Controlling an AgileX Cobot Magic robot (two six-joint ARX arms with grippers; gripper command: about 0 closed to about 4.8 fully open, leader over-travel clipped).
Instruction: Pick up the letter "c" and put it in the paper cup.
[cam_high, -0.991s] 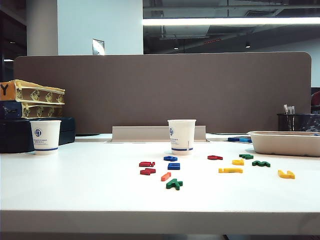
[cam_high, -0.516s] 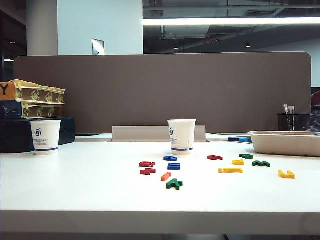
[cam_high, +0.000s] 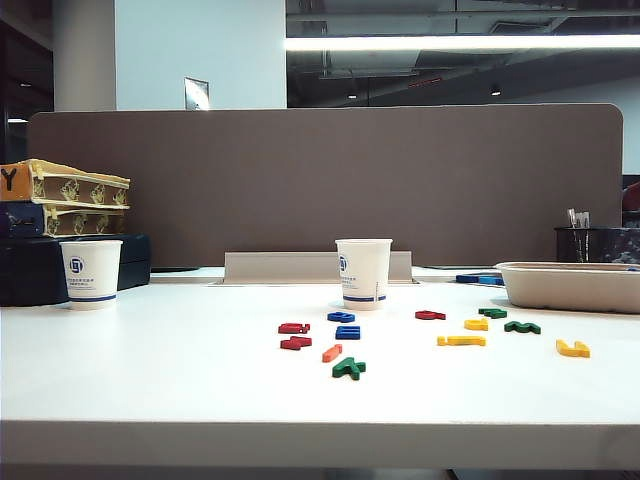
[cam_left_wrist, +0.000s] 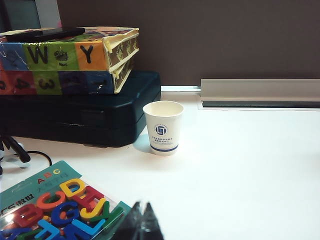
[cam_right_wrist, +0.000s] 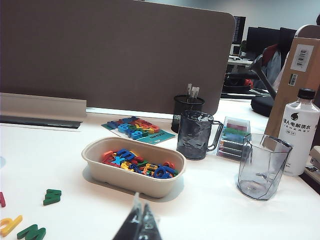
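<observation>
We have not started: both arms sit back off the table. Our left gripper (cam_left_wrist: 141, 225) and right gripper (cam_right_wrist: 139, 226) are clenched on nothing. The letter "c" (cam_high: 430, 315) lies just right of the paper cup (cam_high: 363, 272). Next we must open the right gripper and reach over it.

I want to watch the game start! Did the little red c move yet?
No. The letter "c" lies right of the paper cup, same spot as before.
</observation>
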